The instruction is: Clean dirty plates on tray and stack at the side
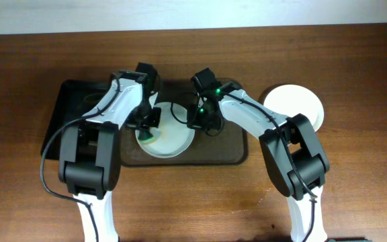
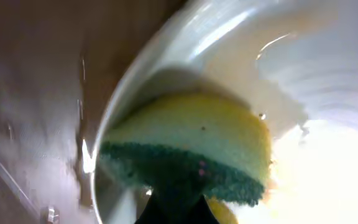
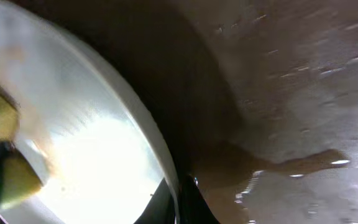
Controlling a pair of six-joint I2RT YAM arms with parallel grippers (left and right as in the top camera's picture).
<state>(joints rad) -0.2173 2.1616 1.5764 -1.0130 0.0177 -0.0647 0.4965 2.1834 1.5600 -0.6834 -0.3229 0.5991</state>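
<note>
A white plate [image 1: 173, 142] lies on the dark-brown tray [image 1: 230, 153]. My left gripper [image 1: 150, 128] is shut on a yellow and green sponge [image 2: 197, 140] and presses it on the plate's left part [image 2: 328, 168]. My right gripper [image 1: 200, 121] is shut on the plate's right rim, one finger on each side of the rim [image 3: 166, 168]. The sponge also shows in the right wrist view [image 3: 2, 155]. A stack of white plates [image 1: 294, 104] sits on the table to the right of the tray.
A smaller black tray [image 1: 66, 114] lies left of the brown tray, partly under my left arm. The wooden table [image 1: 355, 188] extends on all sides.
</note>
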